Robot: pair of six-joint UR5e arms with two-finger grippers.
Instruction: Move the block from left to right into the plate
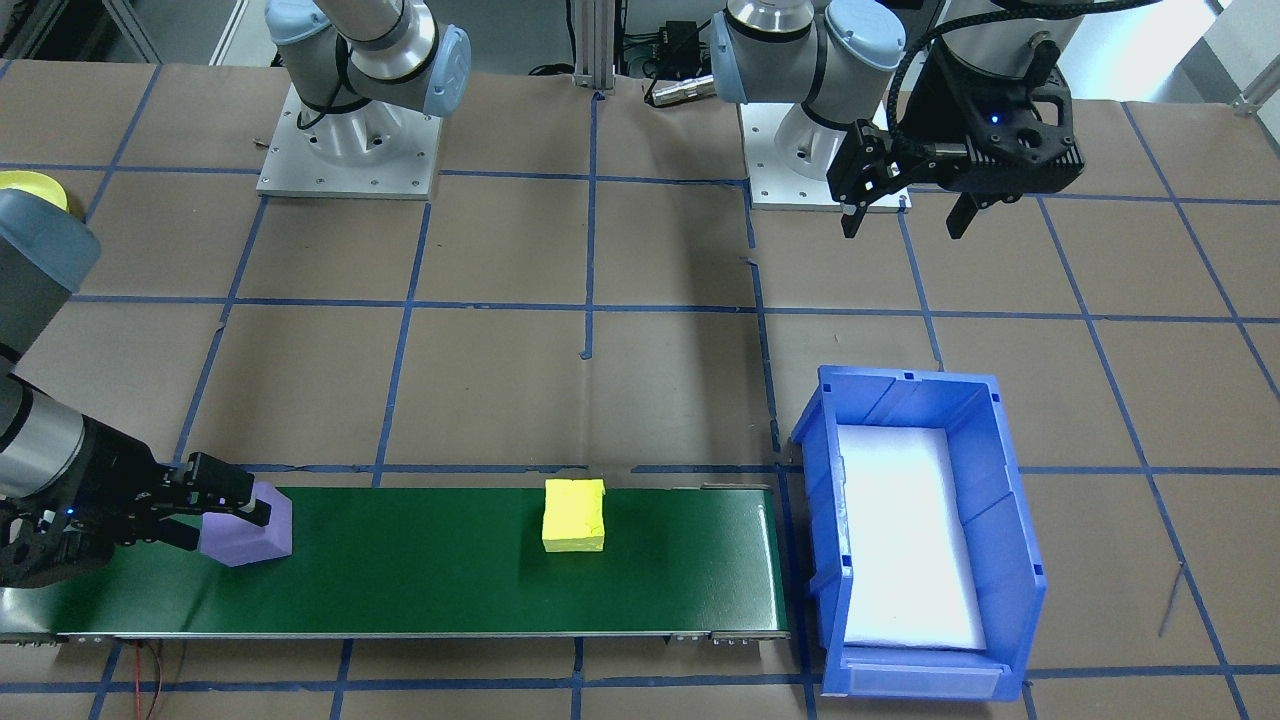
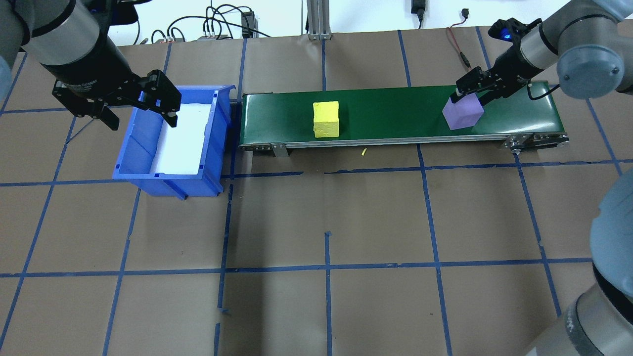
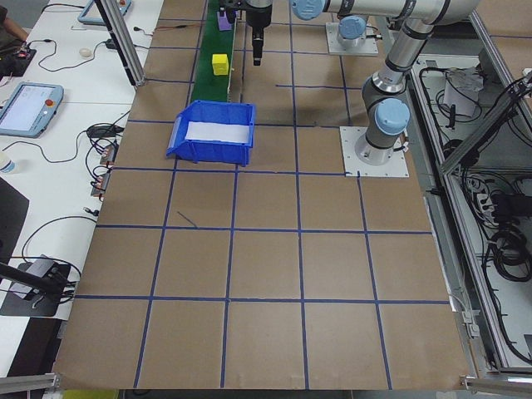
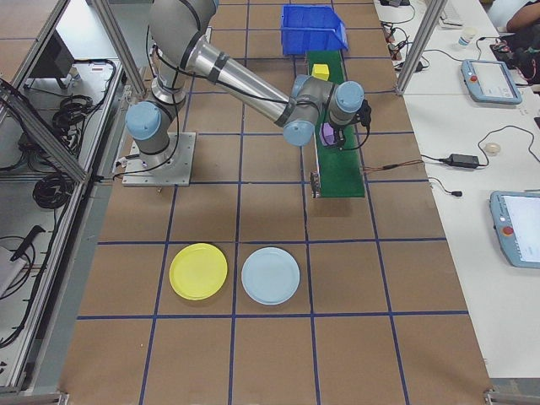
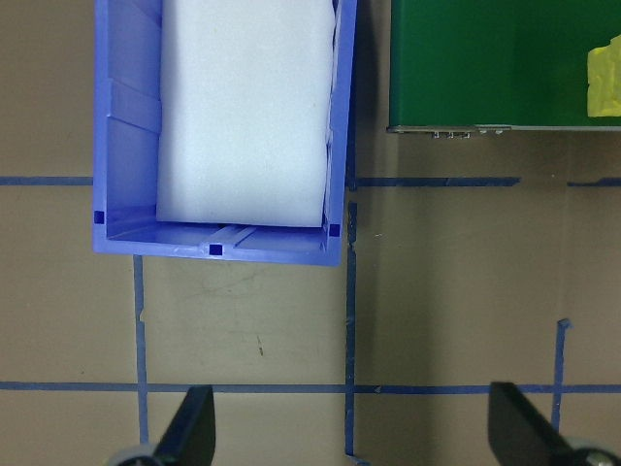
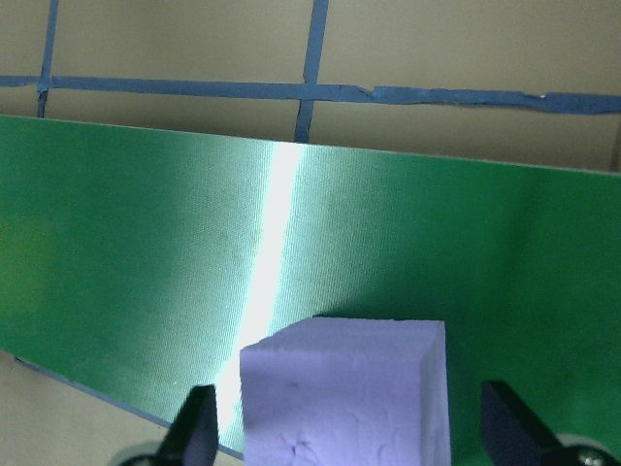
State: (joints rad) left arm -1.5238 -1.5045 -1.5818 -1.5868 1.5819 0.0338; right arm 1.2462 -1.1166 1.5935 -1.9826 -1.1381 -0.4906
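Going across the overhead view: the left gripper [image 2: 140, 111] hangs over the far-left edge of the blue bin [image 2: 129, 157], jaws spread wide with nothing in them. The left wrist cam looks straight down on the bin, which just has a white foam pad [image 5: 245, 107] lying on its floor. Right next to the bin is the green conveyor belt [image 2: 390, 106], one end nearly touching the bin wall. A yellow foam cube [image 2: 326, 119] sits on the belt toward the bin end, on its own.

Further right on the belt is the purple block [image 2: 463, 113], and the right gripper [image 2: 472, 92] is down on it. In the right wrist cam the block sits between the two fingers [image 6: 192, 432], but there's visible belt on both sides, so the jaws are parted wider than the block and not squeezing it.

The yellow plate [image 4: 198, 271] is well away from all this, on the paper-covered table [image 2: 316, 222] past the belt's right end, just beside a light blue plate [image 4: 270, 275]
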